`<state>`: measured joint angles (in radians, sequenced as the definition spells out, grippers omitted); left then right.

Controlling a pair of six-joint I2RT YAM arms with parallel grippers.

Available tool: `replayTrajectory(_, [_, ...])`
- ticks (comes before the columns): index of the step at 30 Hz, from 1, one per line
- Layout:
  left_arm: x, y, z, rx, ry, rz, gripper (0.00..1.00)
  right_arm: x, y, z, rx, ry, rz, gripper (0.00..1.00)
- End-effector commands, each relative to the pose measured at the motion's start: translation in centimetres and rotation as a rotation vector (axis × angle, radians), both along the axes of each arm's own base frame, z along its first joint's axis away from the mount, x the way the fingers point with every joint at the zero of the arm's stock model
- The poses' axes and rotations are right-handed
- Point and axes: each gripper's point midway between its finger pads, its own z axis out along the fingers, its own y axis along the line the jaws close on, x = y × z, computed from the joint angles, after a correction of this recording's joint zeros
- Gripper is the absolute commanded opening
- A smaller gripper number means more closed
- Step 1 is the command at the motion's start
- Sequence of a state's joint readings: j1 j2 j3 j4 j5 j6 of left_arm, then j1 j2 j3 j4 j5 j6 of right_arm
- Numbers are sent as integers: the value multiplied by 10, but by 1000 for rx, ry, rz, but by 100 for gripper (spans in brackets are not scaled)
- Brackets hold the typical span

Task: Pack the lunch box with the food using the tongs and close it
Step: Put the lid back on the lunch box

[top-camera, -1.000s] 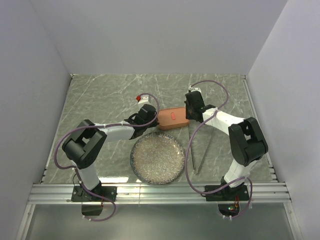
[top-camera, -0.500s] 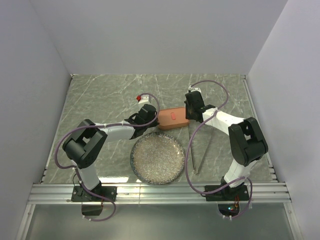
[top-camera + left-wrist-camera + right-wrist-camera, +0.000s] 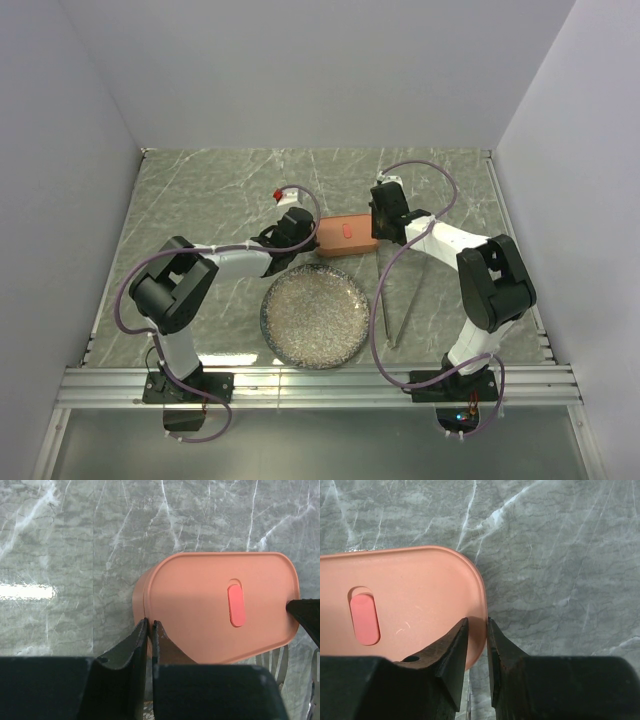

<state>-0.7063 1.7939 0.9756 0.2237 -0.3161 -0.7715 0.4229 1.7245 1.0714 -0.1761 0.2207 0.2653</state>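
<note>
Sitting closed on the counter beyond the plate, the salmon-orange lunch box wore its flat, red-marked lid, with the left end effector and right end effector narrowed almost shut at its rounded ends, the box unmoved from a second earlier.

Layout, top view, referenced to the lunch box.
Lunch box sits on the worktop, lid on it, long axis running left to right. Left tool at the box's left end, right tool at its right end, each tip over the lid's edge. Plate just in front of the box, slightly left. Tongs lie in front of the box and to its right.
</note>
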Motion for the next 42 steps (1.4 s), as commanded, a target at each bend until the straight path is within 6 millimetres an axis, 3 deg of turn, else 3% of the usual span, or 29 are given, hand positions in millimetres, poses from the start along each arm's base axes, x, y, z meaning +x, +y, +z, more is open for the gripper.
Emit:
replayTrajectory(1, [-11, -5, -23, 39, 61, -44, 10, -9, 16, -1, 37, 16, 36, 29])
replayTrajectory(9, [-12, 3, -31, 89, 79, -32, 16, -12, 17, 0, 32, 14, 37, 33])
replayTrajectory(18, [-10, 5, -20, 94, 46, -22, 34, -11, 16, 5, 36, -2, 30, 40])
replayTrajectory(29, [-8, 12, -4, 95, -7, -3, 45, -9, 12, 17, 38, -41, 1, 64])
replayTrajectory(38, [-7, 32, 50, 65, -156, 65, 59, -6, 5, 46, 69, -145, -52, 72])
replayTrajectory(42, [-9, 54, 89, 65, -252, 133, 66, -10, -3, 63, 110, -222, -80, 75])
